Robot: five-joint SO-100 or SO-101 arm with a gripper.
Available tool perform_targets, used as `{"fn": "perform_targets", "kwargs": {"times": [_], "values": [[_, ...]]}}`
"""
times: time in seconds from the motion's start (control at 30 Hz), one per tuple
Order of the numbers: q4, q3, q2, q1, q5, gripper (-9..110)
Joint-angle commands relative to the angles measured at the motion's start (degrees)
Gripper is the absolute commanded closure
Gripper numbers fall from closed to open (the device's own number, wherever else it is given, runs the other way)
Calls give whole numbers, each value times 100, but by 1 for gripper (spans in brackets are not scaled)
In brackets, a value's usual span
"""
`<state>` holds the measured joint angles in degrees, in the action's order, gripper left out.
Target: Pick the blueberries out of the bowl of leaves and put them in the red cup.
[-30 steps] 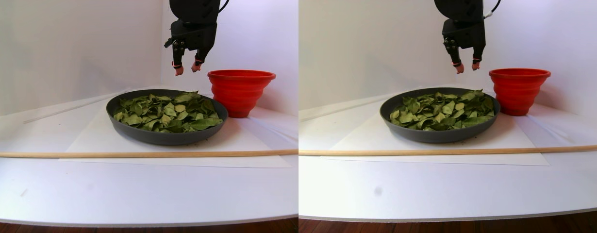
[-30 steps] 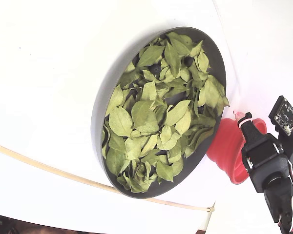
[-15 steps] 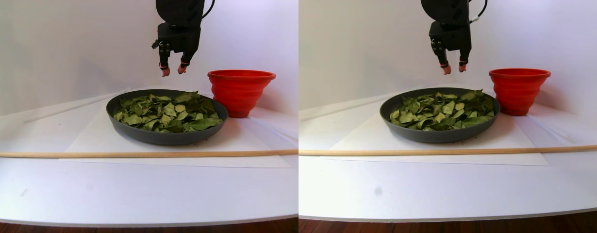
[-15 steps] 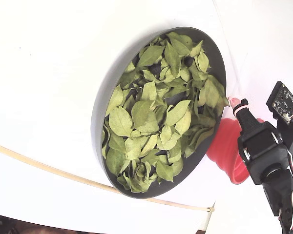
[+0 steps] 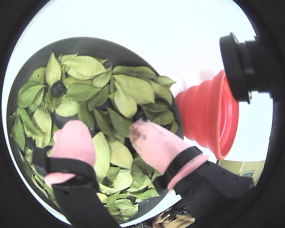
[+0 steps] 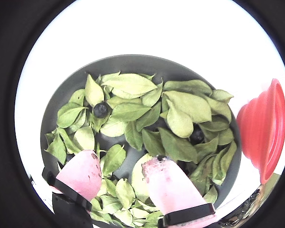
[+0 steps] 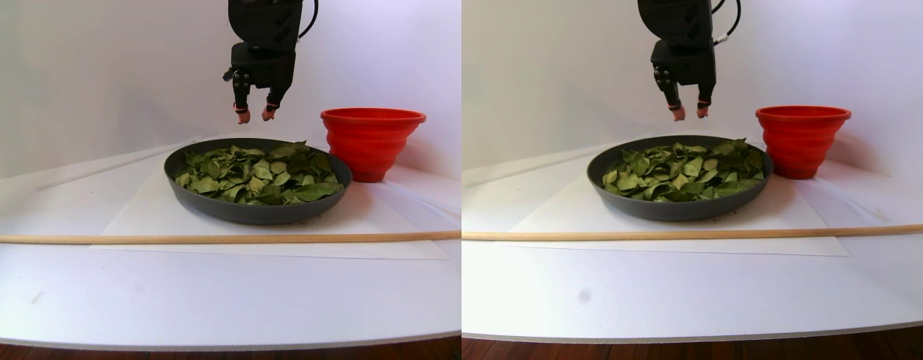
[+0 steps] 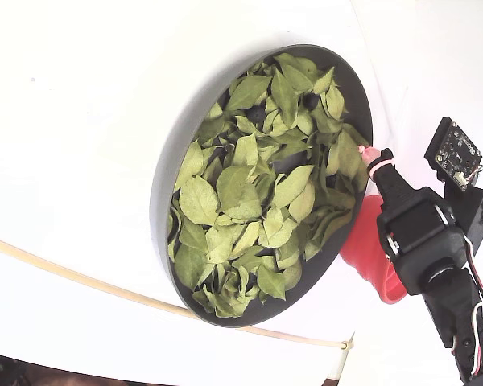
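Note:
The dark grey bowl (image 7: 259, 211) (image 8: 164, 186) is filled with light green leaves (image 7: 257, 172) (image 8: 243, 191). My gripper (image 7: 253, 114) (image 8: 369, 153) hangs open and empty, well above the leaves near the bowl's far rim, to the left of the red cup (image 7: 373, 142) (image 8: 369, 243) in the stereo pair view. In both wrist views the pink fingertips (image 5: 74, 137) (image 6: 165, 183) spread over the leaves. Among the leaves lie two blueberries: one (image 5: 58, 88) (image 6: 100, 109) ahead on the left, another (image 5: 139, 114) (image 6: 196, 137) near the right finger. The cup (image 5: 205, 110) (image 6: 262, 128) stands just outside the bowl.
A thin wooden stick (image 7: 206, 238) (image 8: 64, 273) lies across the table in front of the bowl. A white paper sheet (image 7: 131, 219) lies under the bowl. White walls close in behind the bowl and cup. The table's front edge (image 7: 221, 341) runs near the stereo camera.
The gripper has swung left in the stereo pair view, from just beside the cup's rim to above the bowl's far side, staying open at about the same height.

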<state>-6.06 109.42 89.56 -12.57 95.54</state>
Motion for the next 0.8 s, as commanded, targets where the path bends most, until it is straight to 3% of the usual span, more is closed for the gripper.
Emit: {"fn": "perform_targets", "kwargs": {"times": [0.0, 0.77], "values": [[-70, -439, 26, 35, -18, 85], [-475, -896, -659, 299, -396, 85]]}}
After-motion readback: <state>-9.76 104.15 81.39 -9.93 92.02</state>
